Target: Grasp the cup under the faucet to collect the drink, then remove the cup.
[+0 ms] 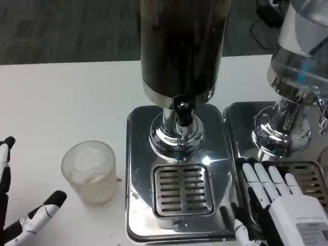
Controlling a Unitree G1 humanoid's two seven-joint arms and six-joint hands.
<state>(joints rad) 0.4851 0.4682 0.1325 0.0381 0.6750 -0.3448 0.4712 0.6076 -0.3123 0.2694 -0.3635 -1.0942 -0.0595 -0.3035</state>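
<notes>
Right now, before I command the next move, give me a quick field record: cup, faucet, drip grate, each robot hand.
cup: clear textured cup, upright on the white table, left of the dispenser base, not under the faucet
faucet: black tap under the dark drink tank, nothing beneath it
drip grate: slotted grate, bare
left robot hand: open, fingers spread, left of the cup, not touching it
right robot hand: open, fingers extended, at the right edge of the dispenser base

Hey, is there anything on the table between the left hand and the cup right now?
No. In the head view, only bare white table separates the left hand from the cup; nothing stands in that stretch.
</notes>
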